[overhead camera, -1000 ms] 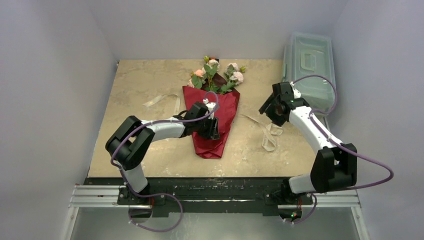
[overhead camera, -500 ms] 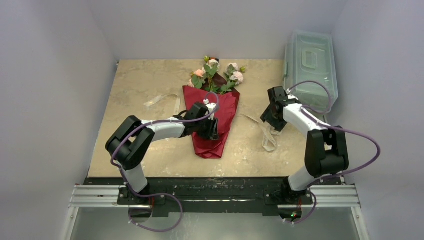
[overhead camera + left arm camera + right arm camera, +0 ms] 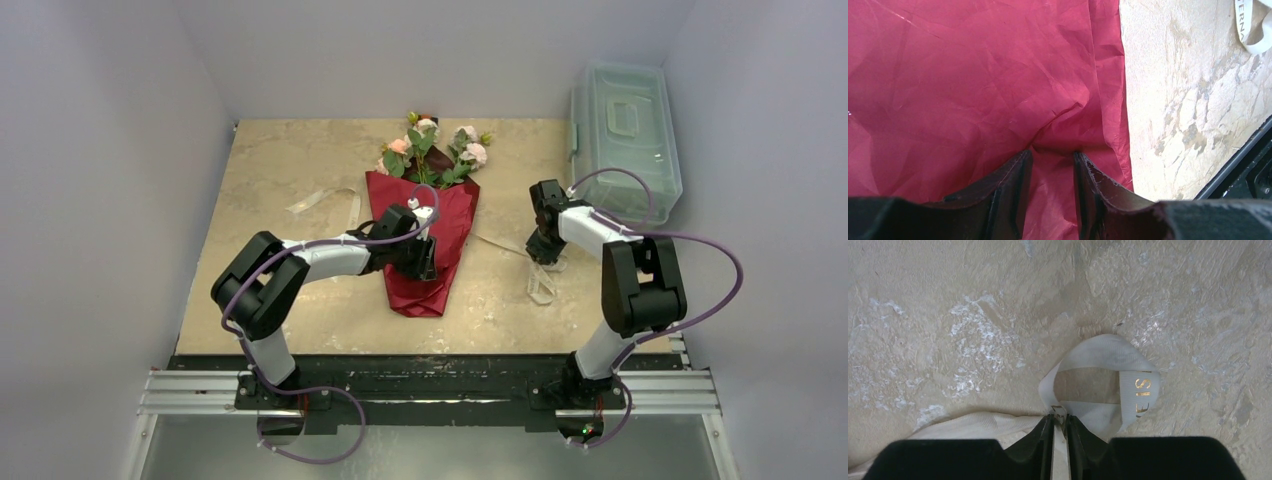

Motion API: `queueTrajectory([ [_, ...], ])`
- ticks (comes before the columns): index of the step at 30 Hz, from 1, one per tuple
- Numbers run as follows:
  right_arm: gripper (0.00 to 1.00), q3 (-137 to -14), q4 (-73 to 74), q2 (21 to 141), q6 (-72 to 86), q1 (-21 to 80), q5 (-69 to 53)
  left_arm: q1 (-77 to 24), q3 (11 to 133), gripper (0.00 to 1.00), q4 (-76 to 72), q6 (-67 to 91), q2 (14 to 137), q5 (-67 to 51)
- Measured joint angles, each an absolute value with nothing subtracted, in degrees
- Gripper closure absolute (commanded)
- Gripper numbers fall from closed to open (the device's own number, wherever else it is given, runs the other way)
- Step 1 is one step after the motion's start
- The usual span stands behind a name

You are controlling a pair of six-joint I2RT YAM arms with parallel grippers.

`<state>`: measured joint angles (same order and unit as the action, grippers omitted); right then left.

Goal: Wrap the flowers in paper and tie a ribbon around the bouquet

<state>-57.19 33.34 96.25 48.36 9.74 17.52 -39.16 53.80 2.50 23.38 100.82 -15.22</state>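
Note:
The bouquet lies mid-table: the paper (image 3: pixel 440 215) is a red cone, and the flowers (image 3: pixel 435 150), pink and white with green leaves, stick out of its far end. My left gripper (image 3: pixel 428 262) rests on the cone's lower part. In the left wrist view it (image 3: pixel 1052 159) is part open astride a raised fold of the crinkled red paper (image 3: pixel 973 80). The cream ribbon (image 3: pixel 540 285) lies loose to the right of the cone, and a further stretch (image 3: pixel 320 200) lies to its left. My right gripper (image 3: pixel 1060 417) is down on the table, shut on the ribbon (image 3: pixel 1140 390) beside a small loop.
A clear lidded plastic box (image 3: pixel 625 135) stands at the back right, close behind the right arm. The marble tabletop (image 3: pixel 270 260) ends in a black front edge (image 3: pixel 1243 160). Pale walls close in the left, right and back. A ribbon end (image 3: pixel 1248 30) lies right of the cone.
My right arm came down and in from above the table to the ribbon, and its jaws closed on the strip. The left arm and the cone have not moved.

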Motion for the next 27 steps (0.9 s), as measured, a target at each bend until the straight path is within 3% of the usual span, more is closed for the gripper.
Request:
queueTrajectory([
  [3, 0.99, -57.0, 33.2, 96.1, 48.1, 9.7, 17.7, -39.2, 53.8, 0.61, 2.5, 23.4, 100.8, -15.2],
  [8, 0.99, -56.9, 33.3, 95.6, 47.3, 9.7, 18.3, -39.2, 53.8, 0.61, 2.5, 23.3, 100.8, -15.2],
  [10, 0.80, -56.9, 33.5, 94.9, 46.7, 9.6, 18.7, -39.2, 53.8, 0.61, 2.5, 23.3, 100.8, -15.2],
  [12, 0.45, -56.9, 33.4, 93.9, 45.6, 9.5, 18.9, -39.2, 53.8, 0.61, 2.5, 23.3, 100.8, -15.2],
  [13, 0.37, -56.9, 33.4, 93.2, 45.1, 9.3, 19.0, -39.2, 53.8, 0.61, 2.5, 23.3, 100.8, -15.2],
  [15, 0.34, -57.0, 33.3, 91.9, 43.8, 9.1, 19.5, -39.1, 53.8, 0.61, 2.5, 23.3, 100.8, -15.2],
  [19, 0.33, -57.4, 33.2, 90.9, 42.8, 9.0, 20.7, -39.1, 53.8, 0.62, 2.5, 23.3, 100.8, -15.2],
  [23, 0.39, -57.4, 33.0, 91.9, 42.7, 9.0, 21.8, -39.1, 53.8, 0.62, 2.5, 23.3, 100.8, -15.3],
  [25, 0.46, -57.5, 32.9, 93.0, 42.8, 9.1, 22.7, -39.1, 53.8, 0.62, 2.6, 23.3, 100.8, -15.3],
  [27, 0.60, -57.6, 32.6, 94.3, 42.9, 9.1, 23.4, -39.1, 53.8, 0.62, 2.6, 23.3, 100.8, -15.3],
])
